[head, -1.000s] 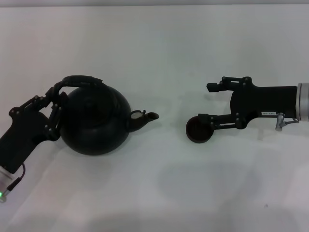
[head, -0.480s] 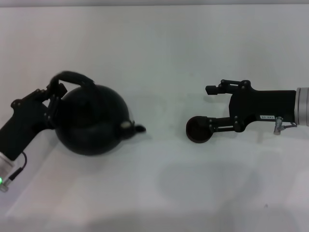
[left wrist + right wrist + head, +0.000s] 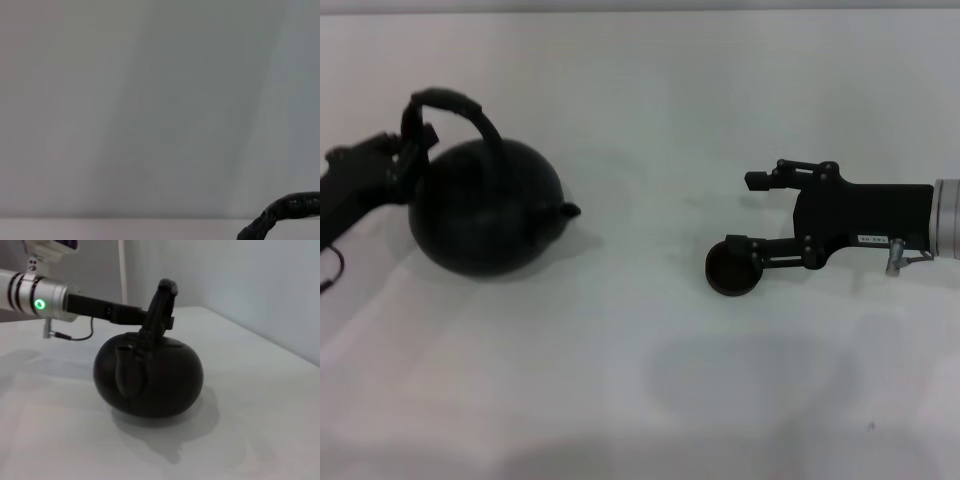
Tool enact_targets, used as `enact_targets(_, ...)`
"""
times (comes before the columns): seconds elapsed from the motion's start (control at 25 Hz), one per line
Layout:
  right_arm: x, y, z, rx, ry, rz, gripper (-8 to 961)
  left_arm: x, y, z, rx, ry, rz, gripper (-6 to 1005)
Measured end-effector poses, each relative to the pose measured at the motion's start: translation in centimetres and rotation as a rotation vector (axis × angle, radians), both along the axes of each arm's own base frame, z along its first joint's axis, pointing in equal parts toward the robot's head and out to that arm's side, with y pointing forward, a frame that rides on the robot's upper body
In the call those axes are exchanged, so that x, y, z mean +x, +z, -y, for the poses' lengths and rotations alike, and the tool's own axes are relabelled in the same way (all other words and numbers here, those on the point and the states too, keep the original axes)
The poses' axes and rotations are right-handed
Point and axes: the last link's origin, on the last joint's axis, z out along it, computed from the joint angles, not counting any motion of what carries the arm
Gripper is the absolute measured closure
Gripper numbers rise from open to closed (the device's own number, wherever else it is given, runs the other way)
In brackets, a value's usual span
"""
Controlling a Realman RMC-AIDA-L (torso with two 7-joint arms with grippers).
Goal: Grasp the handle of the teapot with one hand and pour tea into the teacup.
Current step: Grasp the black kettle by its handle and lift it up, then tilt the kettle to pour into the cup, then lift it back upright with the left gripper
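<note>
The matte-black teapot (image 3: 485,218) is at the left of the table, its short spout (image 3: 569,210) pointing right toward the teacup. My left gripper (image 3: 410,150) comes in from the left edge and is shut on the handle (image 3: 452,104), which stands upright over the pot. The right wrist view shows the teapot (image 3: 150,380), the left gripper (image 3: 157,316) clamped on the handle (image 3: 164,297), and a shadow under the pot. I cannot tell whether its base touches the table. The small dark teacup (image 3: 731,272) stands right of centre. My right gripper (image 3: 750,214) is open, its nearer finger above the cup's rim.
The white table (image 3: 640,380) runs to a pale wall at the back. My left arm (image 3: 55,297) with its green light stretches behind the teapot in the right wrist view. A stretch of bare table lies between spout and cup.
The left gripper has drawn the teapot left and back, away from the cup, and the handle now stands upright. The right arm and cup have not moved.
</note>
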Motion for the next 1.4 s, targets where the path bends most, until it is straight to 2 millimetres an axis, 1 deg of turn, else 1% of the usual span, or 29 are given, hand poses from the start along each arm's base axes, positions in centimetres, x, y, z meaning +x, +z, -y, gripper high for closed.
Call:
enact_targets(0.16,-0.1,0.1,-0.1,0.008,0.001,-0.011,93,0.8,1.7,-1.5,-0.019,-0.033,-0.027,899)
enact_targets(0.28,-0.2,0.1,-0.2,0.011,0.006,-0.011,93,1.9,2.7,-2.5,-0.039,-0.047,-0.095,899)
enact_targets(0.32,-0.2,0.1,-0.2,0.014,0.008,-0.011,93,2.6,3.0,-2.9,-0.051,-0.047,-0.141,899)
enact_targets(0.52,-0.3,0.1,-0.4,0.037,0.015,-0.026,93,5.0,3.1,-3.9,-0.103,-0.021,-0.254,898)
enact_targets(0.8,-0.5,0.3,-0.8,0.068,0.030,-0.041,93,7.6,3.4,-4.4,-0.138,-0.021,-0.357,898)
enact_targets(0.84,-0.6,0.4,-0.8,0.080,0.032,-0.048,93,8.3,3.6,-4.6,-0.140,-0.028,-0.367,898)
enact_targets(0.88,-0.6,0.6,-0.9,0.092,0.033,-0.055,93,8.3,3.6,-4.6,-0.140,-0.028,-0.367,898)
enact_targets(1.0,-0.6,1.0,-1.2,0.125,0.033,-0.073,93,9.4,3.9,-4.7,-0.145,-0.043,-0.400,898)
enact_targets(1.24,-0.2,2.3,-1.9,0.235,-0.001,-0.129,93,11.3,3.6,-4.9,-0.175,-0.054,-0.498,898)
enact_targets(1.32,0.0,2.8,-2.0,0.274,-0.022,-0.159,93,11.6,3.5,-4.9,-0.183,-0.048,-0.524,899)
enact_targets(1.36,0.3,3.5,-2.1,0.315,-0.041,-0.184,93,11.6,3.5,-4.9,-0.183,-0.048,-0.524,899)
enact_targets(1.4,0.3,3.5,-2.1,0.315,-0.041,-0.184,93,12.3,3.2,-4.9,-0.194,-0.043,-0.560,899)
